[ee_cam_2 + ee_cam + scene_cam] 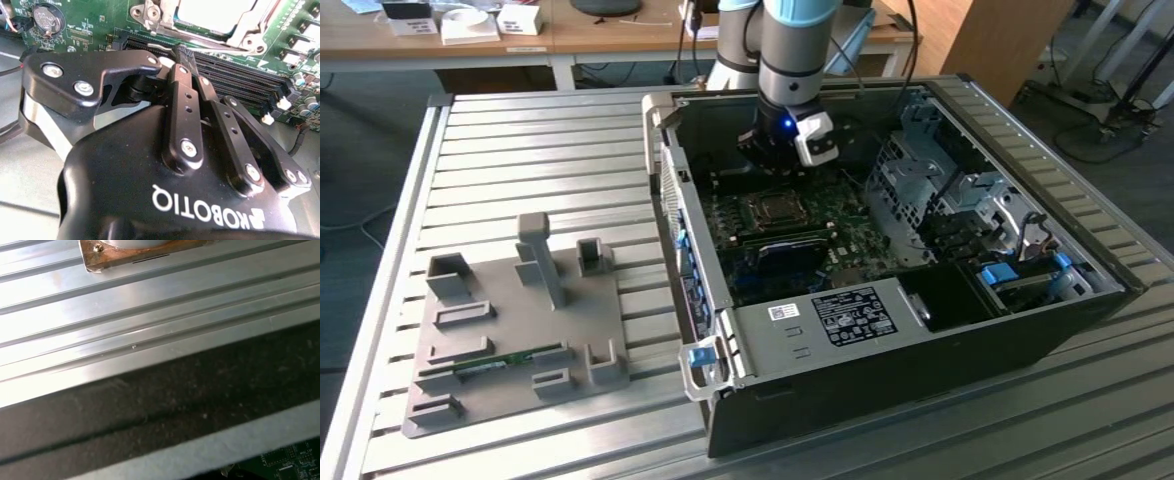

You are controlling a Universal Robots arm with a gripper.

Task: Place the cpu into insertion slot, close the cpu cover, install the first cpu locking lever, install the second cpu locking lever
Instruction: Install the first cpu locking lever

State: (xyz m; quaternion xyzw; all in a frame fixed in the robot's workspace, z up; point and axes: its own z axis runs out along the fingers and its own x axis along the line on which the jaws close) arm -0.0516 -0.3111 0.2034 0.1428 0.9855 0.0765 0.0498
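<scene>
The gripper (181,52) hangs low inside the computer case (1067,300), its 2 fingers (186,100) pinched together, nothing visible between them. Just beyond their tips, past the memory slots (235,75), lies the insertion slot (774,210), with the cpu (215,10) framed by the cpu cover (247,25).

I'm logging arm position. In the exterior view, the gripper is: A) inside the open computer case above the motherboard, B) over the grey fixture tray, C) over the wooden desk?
A: the gripper hangs in the computer case over the motherboard, near the insertion slot.
</scene>
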